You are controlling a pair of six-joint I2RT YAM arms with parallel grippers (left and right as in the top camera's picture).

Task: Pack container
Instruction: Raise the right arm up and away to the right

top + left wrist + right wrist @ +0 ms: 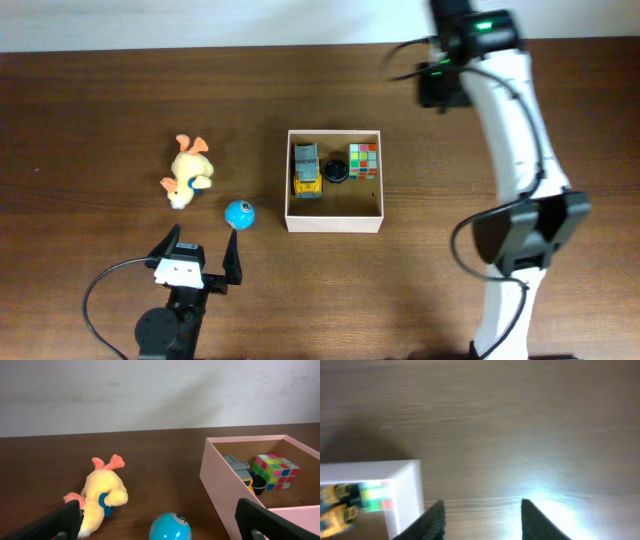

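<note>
Your container (pixel 334 223) sits open-topped at the middle of the table (pixel 100 100), square to its edges, with pale pink walls and a tan floor. Three items lie along its far half:
- a yellow and grey toy truck (pixel 307 172) at the left,
- a small black round object (pixel 335 172) in the middle, just beside the truck,
- a multicoloured puzzle cube (pixel 363 160) at the right.

The near half of the floor is bare.

Two items are outside, on the left. A blue ball (pixel 239 214) rests near the container's near left corner, not touching it. A yellow plush animal (pixel 188 170) with orange feet lies on its side further left, well apart from the container.

Your left gripper (pixel 204 234) hovers on the near side of the ball, its fingers spread wide and holding nothing. The right-hand fingertip is close to the ball, but I cannot tell whether they touch.

Your right gripper (pixel 482 501) is over bare table, to the far right of the container. Its wrist view shows the fingers parted with only wood between them, and one corner of the container at the left edge.
</note>
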